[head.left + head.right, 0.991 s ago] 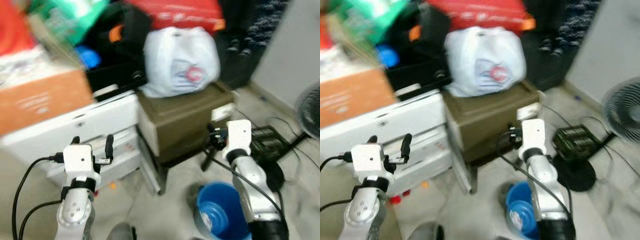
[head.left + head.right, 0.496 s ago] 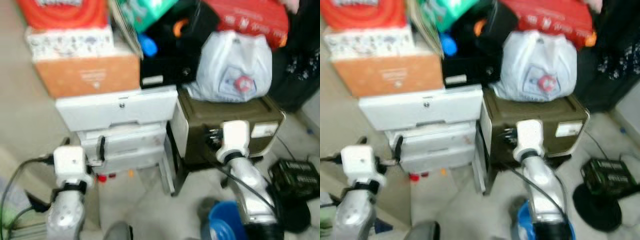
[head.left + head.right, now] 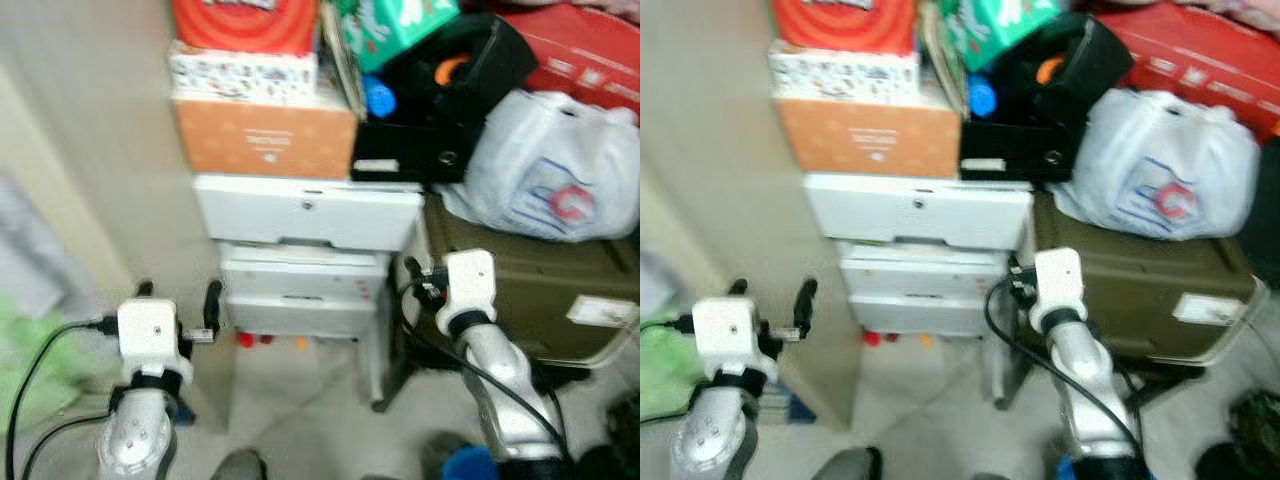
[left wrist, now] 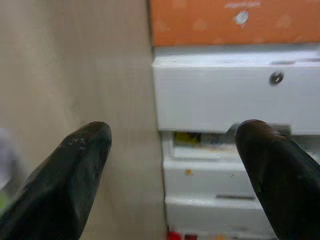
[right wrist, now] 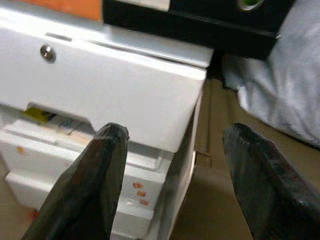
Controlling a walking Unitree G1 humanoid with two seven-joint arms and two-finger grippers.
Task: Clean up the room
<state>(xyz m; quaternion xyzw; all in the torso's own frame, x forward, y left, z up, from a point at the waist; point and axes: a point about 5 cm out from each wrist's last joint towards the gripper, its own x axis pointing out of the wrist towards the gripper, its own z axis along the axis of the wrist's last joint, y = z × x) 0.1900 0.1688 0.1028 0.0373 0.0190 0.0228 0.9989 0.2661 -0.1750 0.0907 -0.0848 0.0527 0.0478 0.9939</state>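
A stack of clutter stands before me against a beige wall point(image 3: 90, 150): a white drawer unit point(image 3: 305, 215), an orange box point(image 3: 265, 140) on it, and red and patterned boxes above. To its right an olive-brown cabinet point(image 3: 530, 290) carries a white plastic bag point(image 3: 555, 170). My left gripper point(image 3: 178, 298) is open and empty, held low in front of the wall, left of the drawers. My right gripper point(image 5: 172, 175) is open and empty, pointing at the gap between the drawers and the cabinet. The scene is blurred.
Small red and orange bits point(image 3: 250, 340) lie on the floor under the drawers. A black bag point(image 3: 430, 110) and a green package point(image 3: 400, 20) are piled above. A blue bucket point(image 3: 468, 466) sits at the bottom edge. Something green point(image 3: 40, 370) lies low on the left.
The camera has swung left, so the whole scene slid right; the wall and green thing came in, and the bucket dropped to the bottom edge. Both grippers stay open.
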